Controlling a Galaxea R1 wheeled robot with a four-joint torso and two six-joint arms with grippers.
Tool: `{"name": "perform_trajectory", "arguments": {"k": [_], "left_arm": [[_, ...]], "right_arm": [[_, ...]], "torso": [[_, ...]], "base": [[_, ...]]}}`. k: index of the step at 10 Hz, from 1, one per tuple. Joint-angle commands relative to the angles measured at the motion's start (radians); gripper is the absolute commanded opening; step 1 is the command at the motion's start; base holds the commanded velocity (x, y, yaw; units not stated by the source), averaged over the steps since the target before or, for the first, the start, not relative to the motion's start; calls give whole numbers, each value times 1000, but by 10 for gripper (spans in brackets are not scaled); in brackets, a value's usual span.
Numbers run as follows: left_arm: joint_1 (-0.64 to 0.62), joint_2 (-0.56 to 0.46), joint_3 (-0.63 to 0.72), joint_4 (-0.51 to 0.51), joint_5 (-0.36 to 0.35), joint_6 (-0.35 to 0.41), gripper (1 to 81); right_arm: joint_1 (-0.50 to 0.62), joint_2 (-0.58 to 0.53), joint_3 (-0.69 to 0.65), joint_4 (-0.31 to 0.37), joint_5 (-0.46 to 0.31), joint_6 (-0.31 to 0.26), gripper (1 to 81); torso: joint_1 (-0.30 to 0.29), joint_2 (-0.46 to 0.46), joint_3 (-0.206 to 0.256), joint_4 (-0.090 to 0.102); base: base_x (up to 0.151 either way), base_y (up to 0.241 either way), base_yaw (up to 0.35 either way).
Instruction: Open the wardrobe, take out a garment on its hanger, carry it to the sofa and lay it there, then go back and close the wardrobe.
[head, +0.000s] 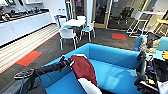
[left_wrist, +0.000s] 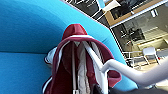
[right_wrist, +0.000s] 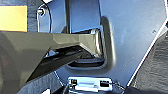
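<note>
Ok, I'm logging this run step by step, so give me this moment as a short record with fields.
stage: the garment is at the sofa
garment: maroon jacket with white sleeves, hanging above the sofa's seat
hanger: white, inside the jacket's collar
sofa: bright blue
left gripper: at the top of the jacket, by the hanger
surroundings: white table with white chairs behind the sofa, orange floor patches

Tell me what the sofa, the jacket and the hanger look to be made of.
Sofa: bright blue woven upholstery, matte, softly rounded edges, likely fabric over padding.
Jacket: maroon cloth with white sleeves, draping in soft folds; probably knit or fleece.
Hanger: smooth, glossy white, thin curved hook; looks like plastic, though coated metal is possible.
</note>
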Motion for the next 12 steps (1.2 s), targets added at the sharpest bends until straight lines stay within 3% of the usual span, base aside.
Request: {"name": "perform_trajectory", "arguments": {"k": [1, 2, 4, 5, 10, 11, 12], "left_arm": [[-159, -66, -7, 37, 58, 7, 10], [-144, -78, -7, 52, 51, 7, 10], [-95, -89, -7, 86, 47, 7, 10], [-72, -90, -15, 101, 47, 7, 10], [32, -86, -18, 176, 44, 9, 10], [54, -90, -19, 192, 44, 9, 811], [71, -99, -26, 205, 47, 7, 811]], "right_arm": [[8, -1, 4, -10, -45, 0, 811], [8, -1, 4, -7, -45, 0, 811], [8, 1, 4, -7, -45, 2, 811], [7, 1, 4, -7, -45, 0, 811], [5, 10, 5, -10, -48, 0, 811], [5, 10, 4, -10, -48, 0, 811], [5, 13, 4, -10, -52, -1, 811]], "torso": [[0, 0, 0, 95], [0, 0, 0, 34], [0, 0, 0, 88], [0, 0, 0, 96], [0, 0, 0, 95], [0, 0, 0, 95], [0, 0, 0, 95]], "base": [[0, 0, 0], [0, 0, 0], [0, 0, 0], [0, 0, 0], [0, 0, 0], [0, 0, 0], [0, 0, 0]]}}
